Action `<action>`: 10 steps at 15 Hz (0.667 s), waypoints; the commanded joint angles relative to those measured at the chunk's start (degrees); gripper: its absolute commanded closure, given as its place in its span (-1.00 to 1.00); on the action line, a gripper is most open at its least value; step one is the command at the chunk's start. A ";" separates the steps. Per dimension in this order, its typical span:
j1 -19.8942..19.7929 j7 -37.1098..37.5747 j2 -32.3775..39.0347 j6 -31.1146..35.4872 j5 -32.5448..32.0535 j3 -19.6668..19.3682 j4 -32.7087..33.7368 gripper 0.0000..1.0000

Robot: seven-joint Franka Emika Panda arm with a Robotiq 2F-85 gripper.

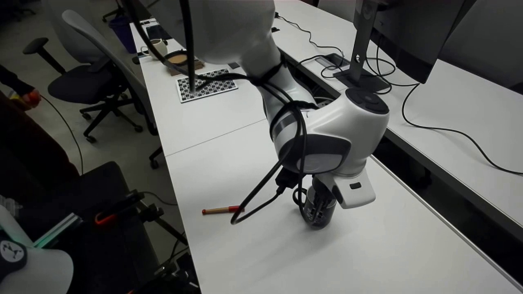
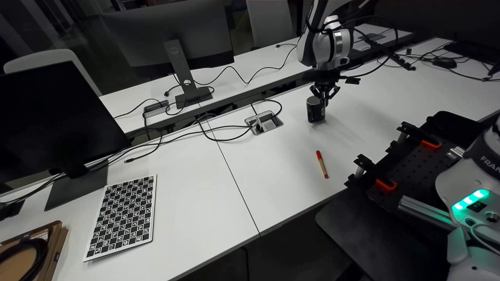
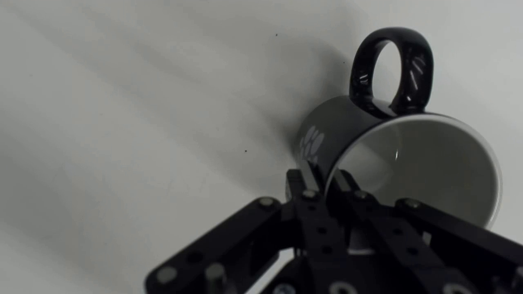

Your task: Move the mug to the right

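One mug (image 3: 396, 153) holds one finger (image 3: 347, 181) of the tool (image 3: 324, 179), which pinches the mug's wall.

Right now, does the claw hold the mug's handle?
No: in the wrist view, the gripper straddles the wall of the mug, clear of the handle.

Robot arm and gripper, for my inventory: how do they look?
The arm is white and rounded, with dark grey panels; black straps bind black cables along it. Its base shows partial FRAN lettering and green lights. The gripper is black, with jointed links.
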 commanded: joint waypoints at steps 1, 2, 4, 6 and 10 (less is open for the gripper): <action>-2.51 -1.06 1.76 -1.32 1.46 0.27 2.56 0.96; -3.27 -0.91 2.11 -1.25 2.08 0.54 2.76 0.96; -4.47 -1.25 2.93 -1.36 2.81 1.10 3.04 0.96; -5.15 -1.44 3.22 -1.51 3.48 1.72 3.14 0.96; -5.15 -1.68 3.40 -1.86 3.73 2.32 2.68 0.96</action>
